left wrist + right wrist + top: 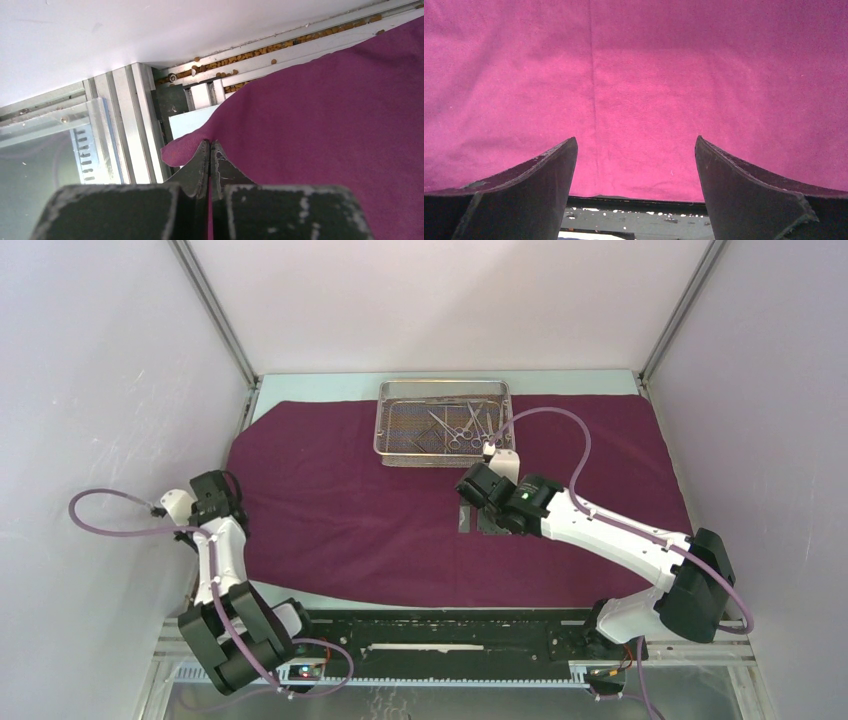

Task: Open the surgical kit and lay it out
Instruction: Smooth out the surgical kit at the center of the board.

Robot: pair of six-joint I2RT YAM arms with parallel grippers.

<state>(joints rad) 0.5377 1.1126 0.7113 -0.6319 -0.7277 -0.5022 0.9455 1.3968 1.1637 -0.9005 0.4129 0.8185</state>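
Cloth lies spread over the table; my left gripper pinches its near-left edge, my right gripper hangs splayed over its middle (tray with instruments sits at the far edge).

Left fingers together, right fingers apart.

Cloth: plain maroon-purple, unpatterned; reads magenta close up, fine weave.
Tray, on cloth's far edge: silver wire mesh, fine grid.
Instruments, at cloth's far edge: bright steel.
Arms: white shells, black joints.
Cables: lilac.
Granules beside cloth's left corner: orange-brown.
Right gripper, over cloth: fingers matte black, edges scuffed pale grey.
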